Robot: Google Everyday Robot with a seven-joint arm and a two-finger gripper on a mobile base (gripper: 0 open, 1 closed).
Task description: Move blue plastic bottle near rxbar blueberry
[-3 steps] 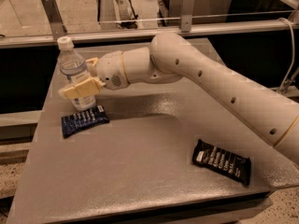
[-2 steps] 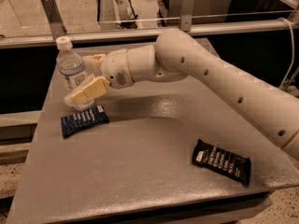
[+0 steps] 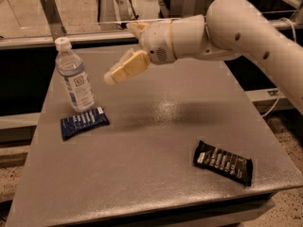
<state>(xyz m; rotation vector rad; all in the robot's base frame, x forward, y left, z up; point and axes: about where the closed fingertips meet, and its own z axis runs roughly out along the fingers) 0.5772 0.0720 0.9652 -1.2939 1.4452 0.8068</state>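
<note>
Your end effector hangs spread and empty over the grey desk. The blue plastic bottle stands upright to its left, with the rxbar blueberry just beside the bottle's base.

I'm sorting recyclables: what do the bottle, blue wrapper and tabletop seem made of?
The blue plastic bottle: clear bluish plastic, see-through. The rxbar blueberry: likely thin film, flat with uneven edges. The table: grey, speckled, dull sheen, maybe coated metal. The gripper hovers open, right of the bottle.
</note>
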